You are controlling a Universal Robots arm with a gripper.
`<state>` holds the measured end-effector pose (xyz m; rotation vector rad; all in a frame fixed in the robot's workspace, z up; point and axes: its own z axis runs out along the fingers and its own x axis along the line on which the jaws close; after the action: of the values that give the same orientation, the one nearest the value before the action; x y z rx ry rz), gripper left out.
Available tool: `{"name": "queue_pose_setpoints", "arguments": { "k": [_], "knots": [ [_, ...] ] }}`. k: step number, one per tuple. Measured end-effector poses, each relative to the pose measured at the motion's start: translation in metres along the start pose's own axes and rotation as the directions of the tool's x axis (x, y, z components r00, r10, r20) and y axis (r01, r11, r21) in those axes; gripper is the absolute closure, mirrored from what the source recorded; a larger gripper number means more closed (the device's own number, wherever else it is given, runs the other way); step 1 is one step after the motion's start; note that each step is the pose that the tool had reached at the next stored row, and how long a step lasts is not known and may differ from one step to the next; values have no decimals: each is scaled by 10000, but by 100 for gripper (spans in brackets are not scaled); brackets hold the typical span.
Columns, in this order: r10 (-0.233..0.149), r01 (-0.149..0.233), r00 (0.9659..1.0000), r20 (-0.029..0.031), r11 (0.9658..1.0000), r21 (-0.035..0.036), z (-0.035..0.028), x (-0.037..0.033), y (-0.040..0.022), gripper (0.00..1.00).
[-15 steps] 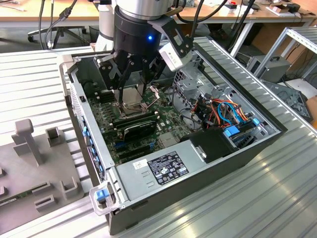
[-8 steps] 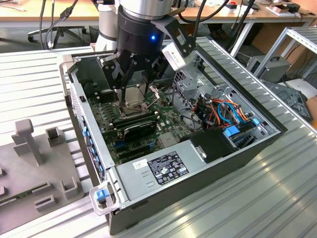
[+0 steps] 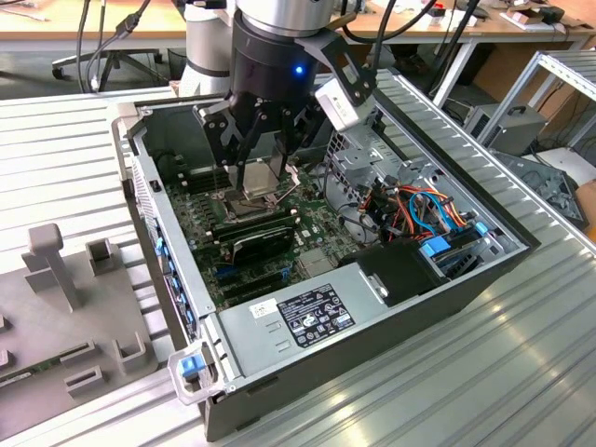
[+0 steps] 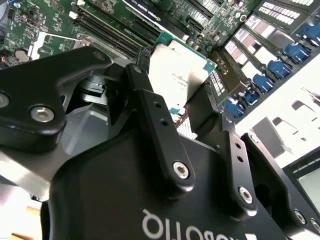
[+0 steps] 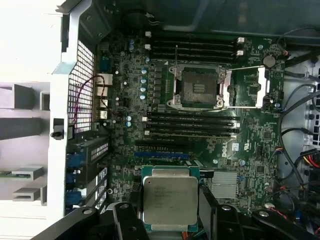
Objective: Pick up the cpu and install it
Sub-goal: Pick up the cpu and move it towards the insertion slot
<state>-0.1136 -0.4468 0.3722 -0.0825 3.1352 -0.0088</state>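
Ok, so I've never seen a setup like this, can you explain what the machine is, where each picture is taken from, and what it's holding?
It is a robot arm ending in a black gripper, working over an open computer case that lies on a ribbed metal table. The exterior view looks on from off the arm; both wrist views come from cameras riding on the arm. The gripper pinches the cpu, a small flat square chip, above the motherboard. The silver-framed socket stands open and empty.
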Motion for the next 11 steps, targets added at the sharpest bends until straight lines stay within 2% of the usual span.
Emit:
{"name": "queue_pose_setpoints", "arguments": {
  "k": [2, 5, 11],
  "knots": [
    [0, 0, 10000, 0, 10000, -1, 0, -48, -3, 45],
    [0, 0, 10000, 0, 10000, -1, 1, -84, -5, 45],
    [0, 0, 10000, 0, 10000, 0, 1, -112, 5, 45]
  ]
}}
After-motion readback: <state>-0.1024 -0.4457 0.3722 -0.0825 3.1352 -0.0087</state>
